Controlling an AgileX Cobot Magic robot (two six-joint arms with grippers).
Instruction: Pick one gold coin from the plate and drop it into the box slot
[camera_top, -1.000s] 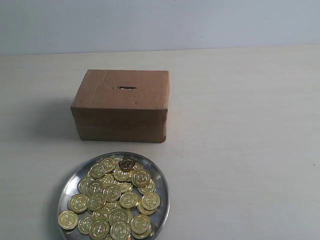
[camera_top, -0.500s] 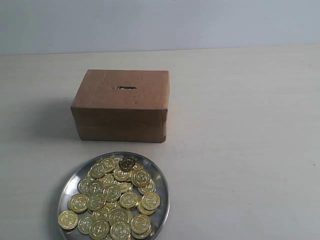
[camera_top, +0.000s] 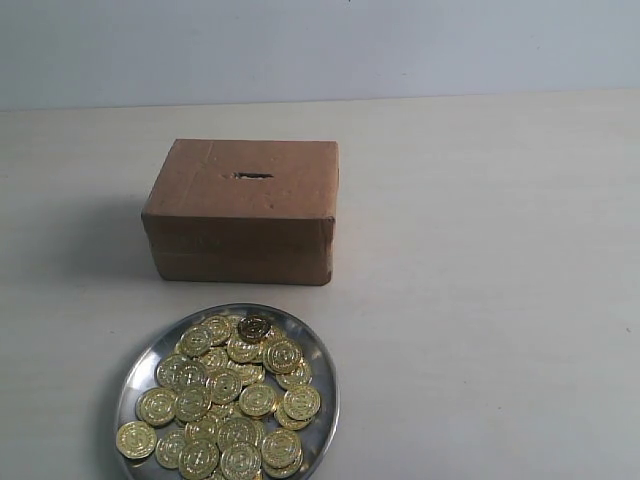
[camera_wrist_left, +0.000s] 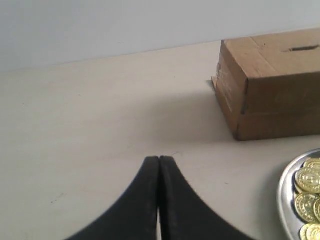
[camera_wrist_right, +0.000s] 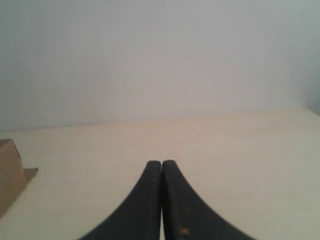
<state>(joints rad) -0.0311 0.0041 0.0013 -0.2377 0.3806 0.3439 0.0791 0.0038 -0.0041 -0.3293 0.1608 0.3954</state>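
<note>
My main worry is the pile. The gold coins (camera_top: 225, 395) lie heaped and overlapping on the plate (camera_top: 148, 352), which sits just in front of the box (camera_top: 245, 205), near it but not touching. A pinch there could lift two coins at once, or skid one over the shallow rim onto the table (camera_top: 480, 300). The plate is smooth metal and I'd expect it to slide if a finger pushes down on its edge. The slot (camera_top: 252, 176), cut near the middle of the box's top face, looks barely wider than a coin, so a coin held tilted or crosswise would likely catch on the rough edges and fall beside the box. The left gripper (camera_wrist_left: 159, 161) and the right gripper (camera_wrist_right: 161, 164) both have their fingers pressed together on nothing, so whichever goes in must spread first. Neither arm shows in the exterior view, so I cannot judge how far either stands from the box. The plate's side farthest from the box is cut off by the frame. The right wrist view catches only a corner of the box, with no plate and no slot in it.
</note>
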